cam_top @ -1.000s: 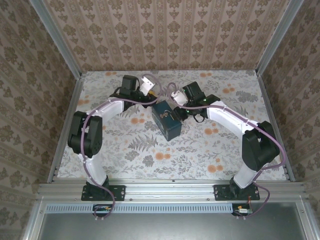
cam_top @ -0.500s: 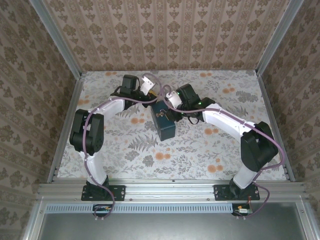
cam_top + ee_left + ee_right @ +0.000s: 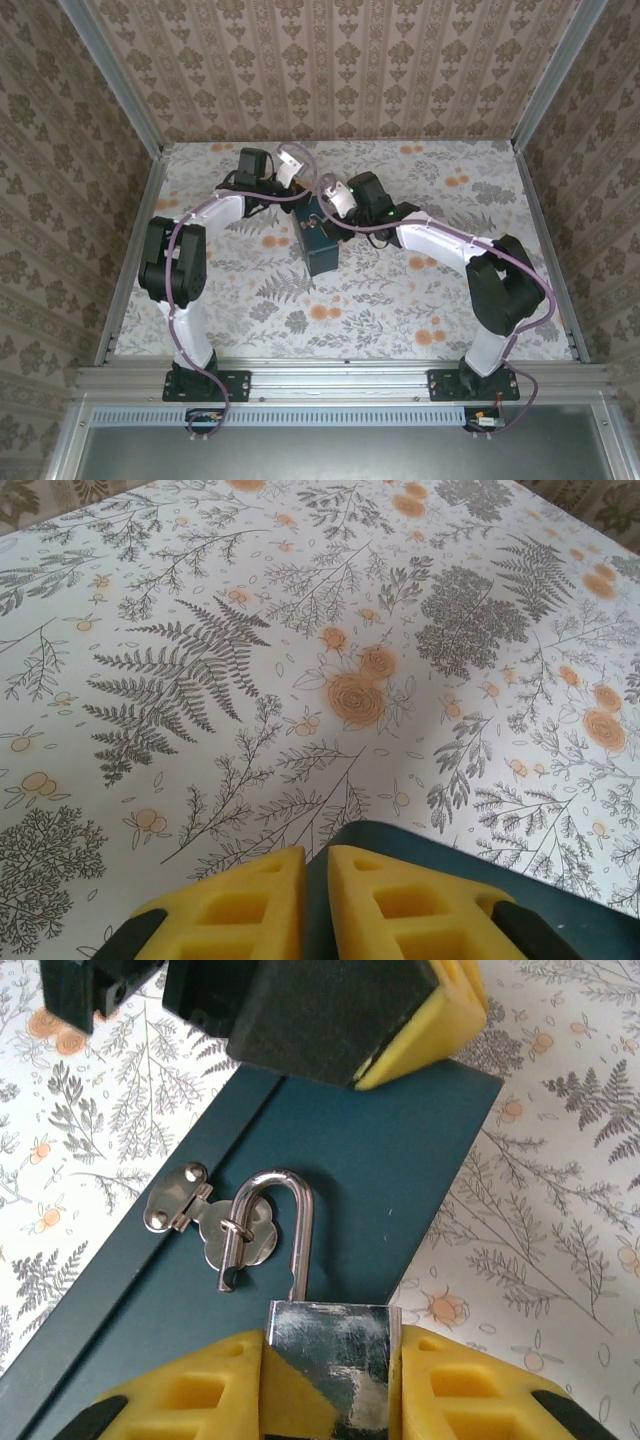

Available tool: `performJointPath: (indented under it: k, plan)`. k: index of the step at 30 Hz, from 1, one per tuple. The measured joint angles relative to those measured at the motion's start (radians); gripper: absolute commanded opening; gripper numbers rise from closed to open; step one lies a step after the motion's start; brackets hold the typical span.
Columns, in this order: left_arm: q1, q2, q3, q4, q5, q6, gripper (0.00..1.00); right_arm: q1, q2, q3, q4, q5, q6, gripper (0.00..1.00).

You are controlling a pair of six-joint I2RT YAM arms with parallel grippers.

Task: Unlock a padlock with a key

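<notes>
The right gripper [image 3: 332,1352] has its yellow foam pads [image 3: 200,1390] closed on the body of the padlock [image 3: 330,1335]. The silver block sits squarely between them, one pad pressed to each side. From the body, the shackle rises away from the fingers. Its long leg enters the body, and its short leg passes through the small ring of the clasp [image 3: 245,1235] on the dark blue box [image 3: 380,1150]. The end of the short leg hangs to the left of the body and is not seated in it. The clasp's hinged plate lies flat on the box face, just left of the shackle.

The left gripper [image 3: 316,865] has its pads [image 3: 250,900] drawn close together, with only a narrow slit between them. The blue edge of the box shows in that slit and just to the right of the pads. Whether they are pinching the box or only hovering at its edge, I cannot tell. From the right wrist, this gripper appears at the far end of the box, well beyond the padlock, with one yellow pad meeting the box's far edge.

From above, the box lies near the middle of the flower-printed table [image 3: 400,300], and both arms reach in to meet over its far end.
</notes>
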Motion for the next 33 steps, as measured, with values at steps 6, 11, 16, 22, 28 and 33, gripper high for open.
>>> performJointPath:
  k: [6,11,16,22,28,33]
  plan:
    - [0.011,-0.001,0.000,0.010,0.047,-0.073,0.28,0.006,0.041,0.067,-0.046,0.000,0.052,0.15]
    - [0.045,-0.006,-0.007,0.018,0.058,-0.215,0.31,0.011,0.041,0.065,-0.044,-0.001,0.149,0.16]
    - [0.089,-0.006,-0.004,-0.028,0.031,-0.270,0.32,0.013,0.037,0.056,-0.032,-0.001,0.220,0.15]
    - [0.088,-0.011,-0.012,-0.057,0.008,-0.297,0.31,0.027,0.025,0.056,-0.052,0.037,0.333,0.10]
    - [0.070,-0.061,-0.085,-0.023,0.000,-0.343,0.29,0.087,0.006,0.069,-0.121,0.182,0.402,0.08]
    - [0.048,-0.079,-0.118,0.000,-0.006,-0.367,0.29,0.128,0.004,0.075,-0.134,0.278,0.437,0.09]
